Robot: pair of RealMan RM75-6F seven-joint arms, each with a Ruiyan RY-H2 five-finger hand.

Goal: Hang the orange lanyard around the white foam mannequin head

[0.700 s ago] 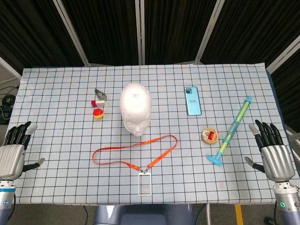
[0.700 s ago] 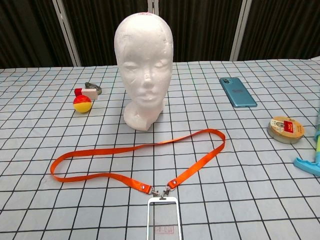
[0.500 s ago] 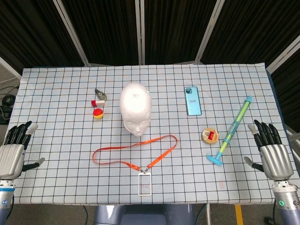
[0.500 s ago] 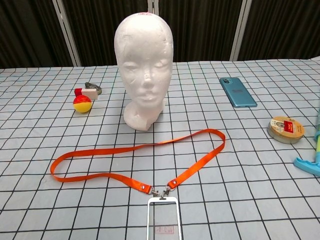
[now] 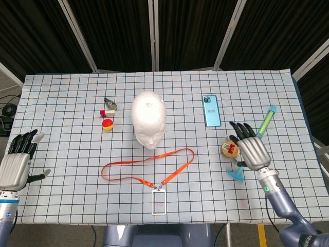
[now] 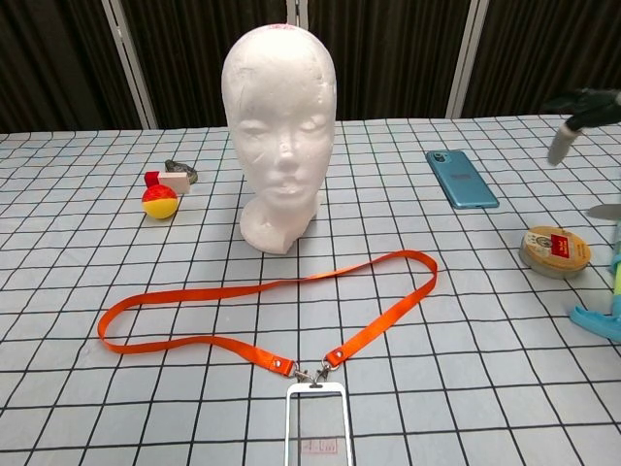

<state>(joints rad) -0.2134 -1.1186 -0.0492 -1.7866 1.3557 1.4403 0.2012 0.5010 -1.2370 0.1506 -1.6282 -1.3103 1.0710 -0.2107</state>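
The white foam mannequin head (image 5: 148,119) (image 6: 279,131) stands upright at the table's middle, facing me. In front of it the orange lanyard (image 5: 149,167) (image 6: 267,316) lies flat in a long loop, with a clear badge holder (image 5: 158,201) (image 6: 316,427) clipped at its near end. My right hand (image 5: 250,151) hovers with fingers spread over the tape roll (image 5: 229,148) and the green-blue stick, well right of the lanyard; only its fingertips (image 6: 582,107) show in the chest view. My left hand (image 5: 16,163) hovers open at the table's left edge, holding nothing.
A teal phone (image 5: 211,110) (image 6: 462,178) lies right of the mannequin head. A green and blue stick toy (image 5: 261,131) lies at the right. A red-yellow ball (image 5: 107,124) (image 6: 159,200) and a small red-white block (image 5: 108,112) with a metal clip sit to the left.
My right hand has swung in from the table's right edge toward the centre and now hovers over the tape roll. The left hand has barely shifted. The lanyard lies unchanged.
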